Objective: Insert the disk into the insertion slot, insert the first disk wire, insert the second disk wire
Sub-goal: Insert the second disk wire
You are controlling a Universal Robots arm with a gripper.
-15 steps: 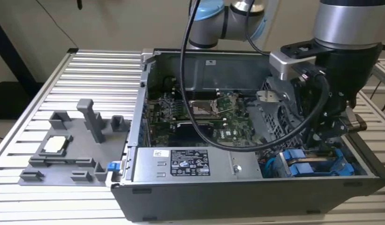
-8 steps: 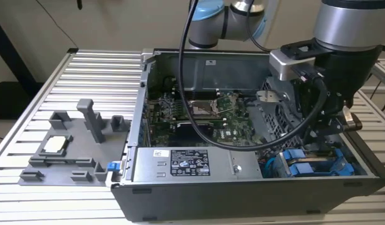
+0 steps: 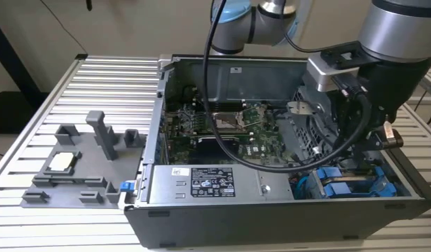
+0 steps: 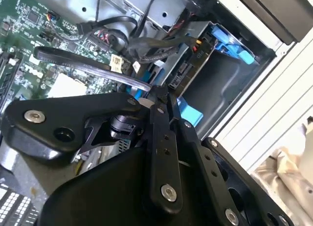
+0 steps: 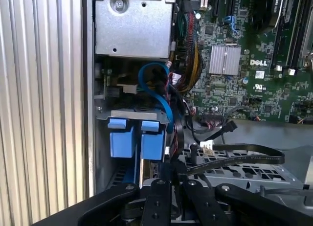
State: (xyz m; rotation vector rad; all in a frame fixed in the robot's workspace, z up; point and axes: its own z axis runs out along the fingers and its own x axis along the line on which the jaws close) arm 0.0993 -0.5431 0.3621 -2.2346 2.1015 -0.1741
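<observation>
The disk sits in the insertion slot (image 5: 133, 114), with its two blue carrier tabs (image 5: 122, 138) at the bay's mouth. In the exterior view the disk (image 3: 341, 186) is at the case's front corner, on the exterior view's right. My gripper (image 5: 171, 168) hangs just over the tabs. Its black fingers (image 4: 161, 138) are shut together on the end of a dark disk wire (image 5: 177, 133). A blue disk wire (image 5: 157, 84) loops down beside it to the bay. My gripper (image 4: 164, 98) also has its tip a little above the blue carrier (image 4: 190, 114).
The open computer case (image 3: 159, 105) lies on a slatted metal table (image 3: 110, 79). A grey box with a white sticker (image 3: 201, 184) fills the front of the case. The green motherboard (image 3: 229, 126) lies behind it. A flat black cable (image 5: 234, 155) crosses a perforated plate (image 5: 244, 172). A grey fixture (image 3: 75, 163) stands at the exterior view's left.
</observation>
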